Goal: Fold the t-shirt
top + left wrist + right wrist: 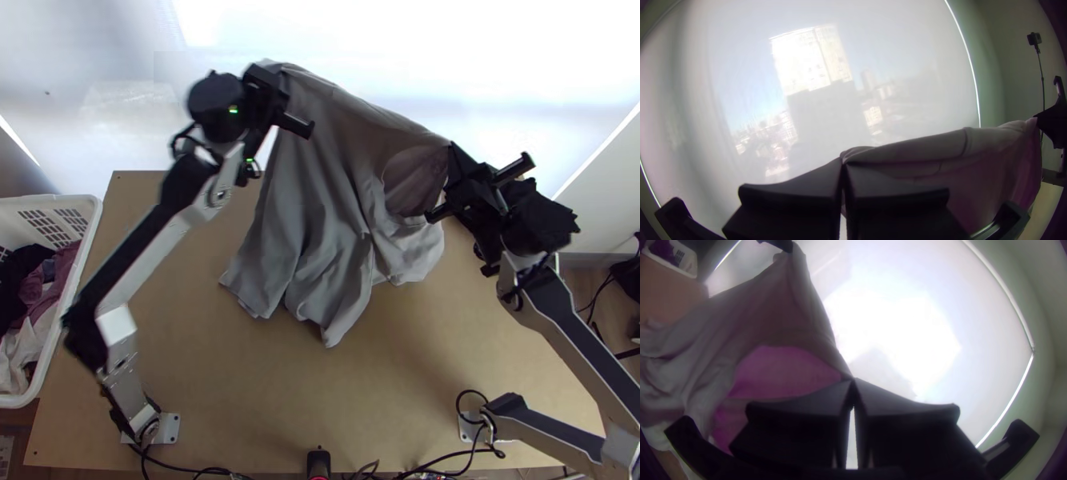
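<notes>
T-shirt (320, 176), plain grey and unprinted where it shows, hangs stretched between the jaws of the left gripper (282, 74) and the right gripper (453, 149), both clenched on its upper edge. Just beside the right jaws, an opening bares a pinkish inside. Below both, loose folds drop over the light wooden desk (184, 360). Well apart from the left jaws sits a white basket (94, 220) of clothes; beyond them, buildings (818, 62) show through a pale blind (924, 35).
</notes>
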Robot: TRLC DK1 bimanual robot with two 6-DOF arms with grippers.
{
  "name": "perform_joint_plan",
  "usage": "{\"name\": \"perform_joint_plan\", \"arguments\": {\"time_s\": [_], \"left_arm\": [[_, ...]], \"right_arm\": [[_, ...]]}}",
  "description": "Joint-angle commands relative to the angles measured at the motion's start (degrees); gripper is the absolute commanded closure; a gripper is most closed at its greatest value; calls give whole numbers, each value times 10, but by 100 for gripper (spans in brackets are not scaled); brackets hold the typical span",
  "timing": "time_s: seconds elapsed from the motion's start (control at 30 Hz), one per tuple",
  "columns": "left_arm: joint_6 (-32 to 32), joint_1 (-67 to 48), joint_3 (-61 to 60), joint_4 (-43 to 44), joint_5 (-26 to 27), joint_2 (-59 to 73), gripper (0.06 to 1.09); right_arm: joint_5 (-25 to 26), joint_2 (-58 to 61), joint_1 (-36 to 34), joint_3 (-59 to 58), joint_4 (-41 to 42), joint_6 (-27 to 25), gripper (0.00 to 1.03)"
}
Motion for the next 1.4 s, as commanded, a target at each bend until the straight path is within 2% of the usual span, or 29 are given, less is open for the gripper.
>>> {"name": "perform_joint_plan", "arguments": {"time_s": [0.0,0.13,0.27,0.6,0.73,0.8,0.9,0.93,1.0,1.03,1.07,1.1,1.13,1.17,1.27,1.37], "left_arm": [[3,14,21,94,7,149,105],[4,11,70,104,2,221,105],[-4,19,66,109,-21,249,105],[-66,66,64,32,-35,229,105],[-87,95,64,8,-46,225,105],[-90,101,64,-5,-46,223,105],[-91,106,63,-23,-46,222,105],[-92,107,64,-32,-46,221,105],[-96,107,64,-57,-45,218,104],[-99,107,64,-70,-45,215,98],[-106,107,64,-89,-44,210,84],[-119,107,64,-109,-45,203,63],[-127,106,64,-124,-44,193,37],[-136,106,64,-140,-43,179,19],[-154,103,62,-187,-28,135,18],[-162,103,62,-219,-8,103,18]], "right_arm": [[-19,70,-78,-53,24,23,100],[-24,126,-109,-53,25,26,100],[-24,179,-131,-58,24,45,100],[-24,247,-148,-42,40,98,100],[-23,281,-144,6,65,133,100],[-23,310,-141,30,65,134,100],[-23,347,-139,51,64,133,91],[-24,356,-139,54,62,133,80],[-24,368,-139,59,54,138,51],[-24,371,-139,60,51,142,33],[-23,370,-139,60,48,151,17],[-21,368,-139,64,39,159,9],[-21,363,-139,70,25,171,5],[-21,354,-139,75,7,181,5],[-21,316,-141,75,-29,210,5],[-22,278,-139,55,-43,216,5]]}}
